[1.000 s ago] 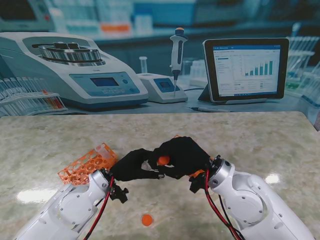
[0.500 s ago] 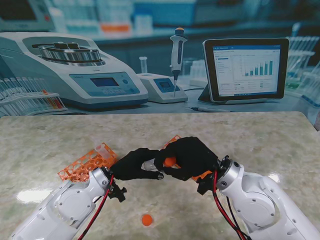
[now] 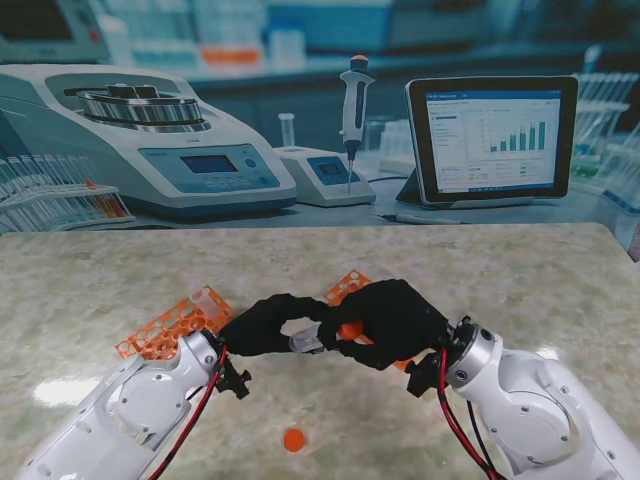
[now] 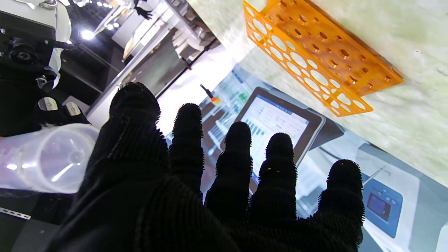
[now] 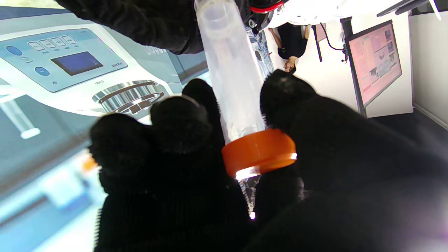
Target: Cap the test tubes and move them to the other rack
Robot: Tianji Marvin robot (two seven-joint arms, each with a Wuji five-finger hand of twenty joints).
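Note:
A clear test tube point(image 3: 306, 342) with an orange cap point(image 3: 349, 330) lies level between my two black-gloved hands above the table. My right hand point(image 3: 392, 322) is shut on the tube point(image 5: 234, 80), its thumb and fingers pinching at the cap point(image 5: 259, 150). My left hand point(image 3: 262, 325) arches over the tube's other end. Its fingers point(image 4: 238, 140) are spread, and the tube point(image 4: 42, 157) only rests beside its thumb. One orange rack point(image 3: 170, 328) lies tilted by my left arm. A second orange rack point(image 3: 348, 285) shows just beyond my right hand, and its holes point(image 4: 315, 59) look empty.
A loose orange cap point(image 3: 293, 439) lies on the marble table point(image 3: 520, 280) nearer to me, between my arms. The backdrop beyond the table's far edge shows a centrifuge point(image 3: 150, 140), a pipette point(image 3: 354, 100) and a tablet point(image 3: 490, 135).
My right hand has drawn to the right and nearer to me with the capped tube. The left hand's fingers have lifted off the tube and spread. More of the far rack shows.

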